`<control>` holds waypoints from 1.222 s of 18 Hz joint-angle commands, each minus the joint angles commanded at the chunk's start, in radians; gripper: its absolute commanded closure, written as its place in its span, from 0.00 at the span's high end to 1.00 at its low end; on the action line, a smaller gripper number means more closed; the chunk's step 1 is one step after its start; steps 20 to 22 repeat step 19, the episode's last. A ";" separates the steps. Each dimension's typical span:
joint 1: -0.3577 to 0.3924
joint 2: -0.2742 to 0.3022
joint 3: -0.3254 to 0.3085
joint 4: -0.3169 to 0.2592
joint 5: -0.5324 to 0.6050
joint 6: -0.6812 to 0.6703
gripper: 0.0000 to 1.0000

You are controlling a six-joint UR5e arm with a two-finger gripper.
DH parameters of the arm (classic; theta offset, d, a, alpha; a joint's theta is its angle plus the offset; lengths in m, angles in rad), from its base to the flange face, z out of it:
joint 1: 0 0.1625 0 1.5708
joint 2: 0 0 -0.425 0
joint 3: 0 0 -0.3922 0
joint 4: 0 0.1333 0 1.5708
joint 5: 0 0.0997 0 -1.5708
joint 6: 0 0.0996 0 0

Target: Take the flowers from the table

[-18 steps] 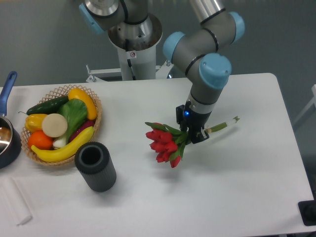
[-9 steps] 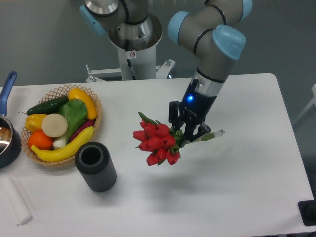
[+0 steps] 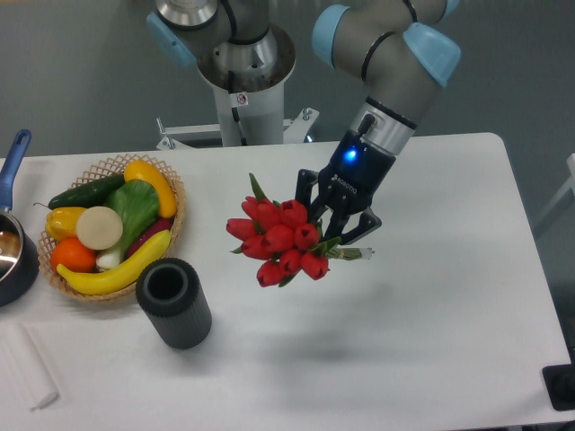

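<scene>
The flowers [image 3: 277, 241], a bunch of red tulips with green leaves, hang in the air above the middle of the white table [image 3: 431, 359]. My gripper [image 3: 338, 226] is shut on their green stems just right of the blooms. The red heads point toward the camera and to the left. Only a short stub of stem shows past the fingers on the right; the rest of the stems is hidden by the gripper. A faint shadow of the bunch lies on the tabletop below.
A wicker basket [image 3: 172, 196] of toy vegetables sits at the left. A dark ribbed cylinder [image 3: 173, 303] stands in front of it. A blue-handled pot [image 3: 13, 242] is at the left edge, a white block [image 3: 27, 364] at the front left. The robot base [image 3: 243, 81] is behind.
The gripper has risen with the flowers, lifting them higher above the table and tilting the bunch so the blooms face more toward the camera; the stem end has swung behind the gripper.
</scene>
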 joint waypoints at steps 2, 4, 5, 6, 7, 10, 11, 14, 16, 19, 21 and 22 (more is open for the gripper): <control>0.002 -0.002 0.012 0.000 -0.003 -0.009 0.38; 0.000 -0.002 0.023 0.000 -0.005 -0.021 0.38; 0.000 -0.002 0.026 0.000 -0.005 -0.026 0.38; -0.001 -0.002 0.028 0.002 -0.005 -0.031 0.38; -0.003 -0.002 0.032 0.000 -0.005 -0.034 0.38; -0.005 -0.002 0.034 0.000 -0.005 -0.035 0.38; -0.005 -0.003 0.034 0.000 -0.005 -0.034 0.38; -0.003 -0.002 0.035 0.002 -0.005 -0.034 0.38; -0.003 -0.002 0.035 0.002 -0.005 -0.035 0.38; -0.002 -0.002 0.040 0.002 -0.005 -0.035 0.38; -0.002 -0.002 0.040 0.002 -0.005 -0.035 0.38; -0.002 -0.002 0.040 0.002 -0.005 -0.035 0.38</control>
